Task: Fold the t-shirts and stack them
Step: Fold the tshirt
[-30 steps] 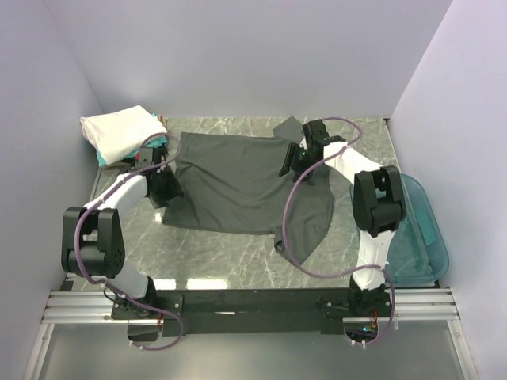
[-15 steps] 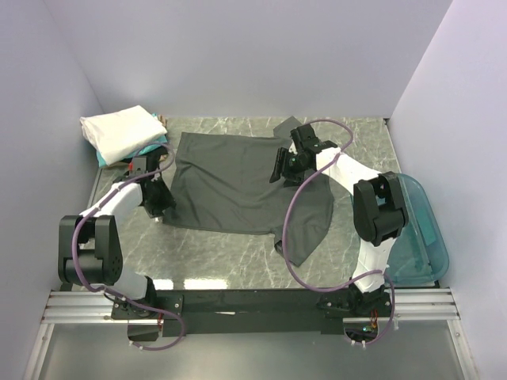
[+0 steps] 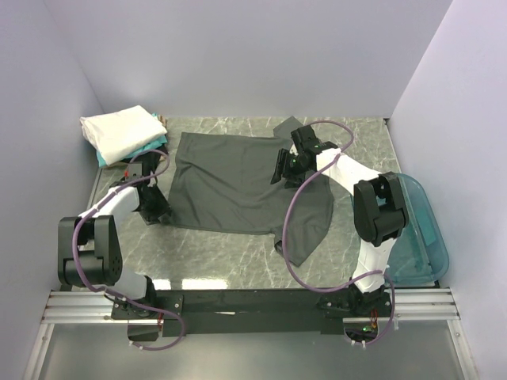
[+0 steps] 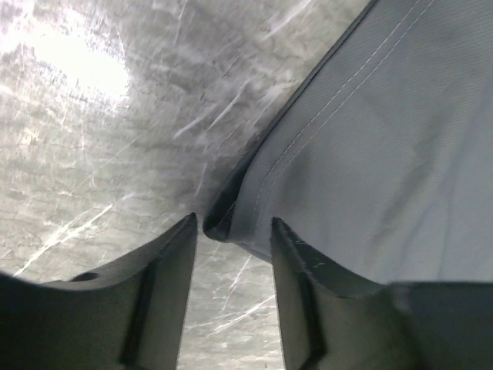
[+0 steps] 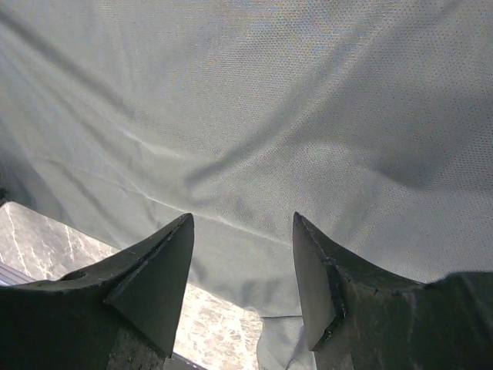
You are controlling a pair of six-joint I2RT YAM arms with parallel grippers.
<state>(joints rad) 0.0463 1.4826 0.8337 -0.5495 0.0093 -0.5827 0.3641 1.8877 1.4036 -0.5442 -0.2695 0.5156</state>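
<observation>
- The charcoal-grey t-shirt [image 3: 238,186] lies spread flat in the middle of the marble table [image 3: 214,261]. One sleeve trails toward the near right.
- The step in hand looks like taking hold of the shirt at two points for a fold.
- To do it well, the left claw should go low enough to catch the whole rolled hem corner [image 4: 219,225], both layers, before it pinches.
- The right claw should bite a small tuck of cloth rather than slide over it. Both should then lift together so the fold line stays straight.
- Left gripper [image 4: 235,223]: fingers apart by a moderate gap, straddling the hem corner at the shirt's near-left edge. The corner sits between the tips, just beside one finger, and is not clamped.
- Right gripper [image 5: 241,220]: fingers spread, holding nothing, poised over plain cloth near the shirt's far right shoulder. The tips do not press the cloth.
- In the far left corner, well apart, a folded white t-shirt [image 3: 119,133] rests on a teal t-shirt [image 3: 156,144].
- A translucent blue tub [image 3: 424,229] stands at the right edge.
</observation>
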